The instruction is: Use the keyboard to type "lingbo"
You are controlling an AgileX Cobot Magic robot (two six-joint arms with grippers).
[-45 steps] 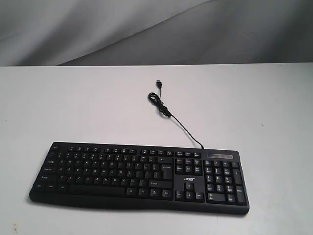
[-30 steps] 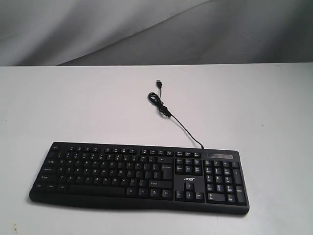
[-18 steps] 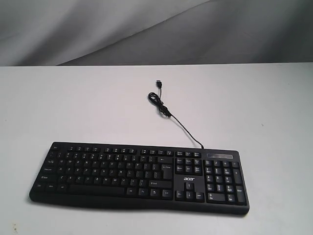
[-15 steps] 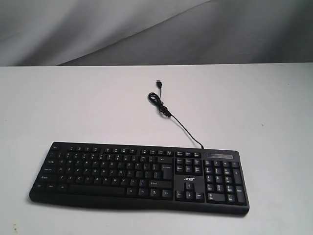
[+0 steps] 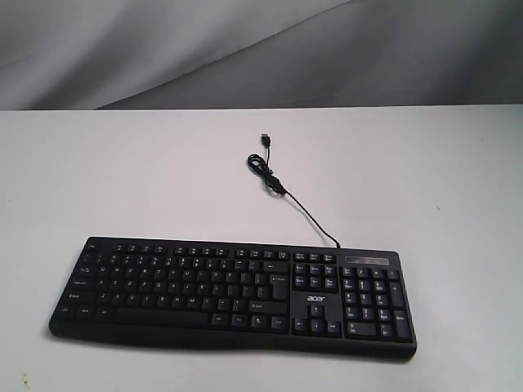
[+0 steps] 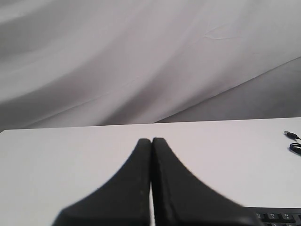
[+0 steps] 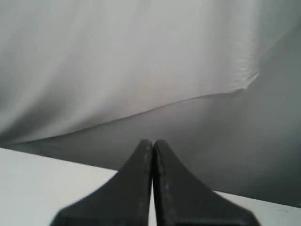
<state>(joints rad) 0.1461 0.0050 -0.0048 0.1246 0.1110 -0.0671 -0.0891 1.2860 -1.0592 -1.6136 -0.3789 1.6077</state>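
Observation:
The wide black keyboard (image 5: 233, 296) with white legends and an acer logo lies near the front of the white table (image 5: 122, 171). Its thin black USB cable (image 5: 278, 189) curls away behind it, plug end free. No arm shows in the exterior view. In the left wrist view my left gripper (image 6: 151, 140) is shut with nothing in it, above the table; a corner of the keyboard (image 6: 277, 216) and a bit of the cable (image 6: 294, 141) show at the edge. In the right wrist view my right gripper (image 7: 153, 141) is shut and empty, facing the backdrop.
A grey draped cloth backdrop (image 5: 245, 49) hangs behind the table's far edge. The bare white table top spreads to the left, right and behind the keyboard.

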